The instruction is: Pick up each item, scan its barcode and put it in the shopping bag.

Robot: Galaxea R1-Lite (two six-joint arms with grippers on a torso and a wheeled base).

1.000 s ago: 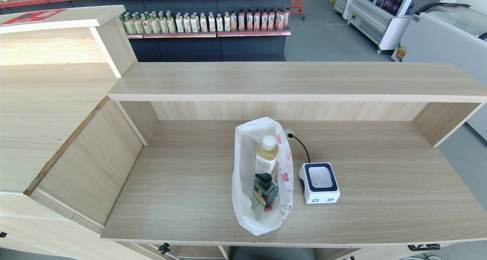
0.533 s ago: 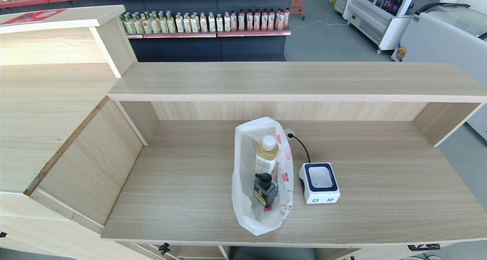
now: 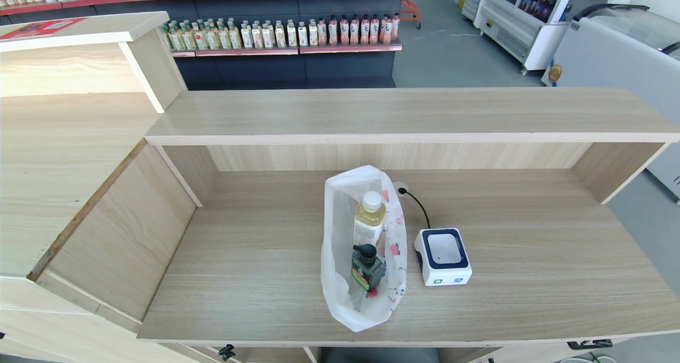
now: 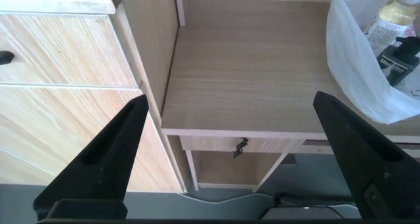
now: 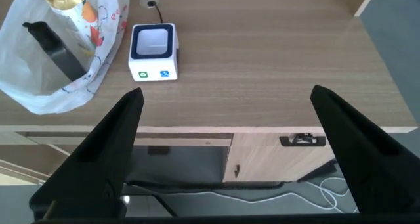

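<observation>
White thin plastic makes the shopping bag (image 3: 334,235), which lies open on the wooden counter (image 3: 531,256), close to the front edge. It has little red and pink pictures on it. Two things are inside it. One is a bottle (image 3: 370,217) with a white cap and yellow drink in it. It has a pale label, and the writing is too small to read. The other is a dark pump bottle (image 3: 366,267) with a black top and a red and green label. That writing cannot be read either. The pump bottle sits in front of the drink bottle, touching it.

Just beside the bag, on the robot's right, is the scanner (image 3: 442,255). It is a white box with a dark blue frame around its window. It has one small green square and one small blue square on its near edge. A black cable (image 3: 417,203) runs from it to a round hole (image 3: 399,186) in the counter behind the bag.

The left gripper (image 4: 230,98) hangs in front of the counter, left of the bag. Its two black fingers are spread wide and hold nothing. The right gripper (image 5: 228,91) hangs in front of the counter too, right of the scanner, fingers wide apart and holding nothing.

Far behind the counter, a shelf (image 3: 281,33) holds a row of drink bottles. White freezers (image 3: 600,55) stand on the right.
</observation>
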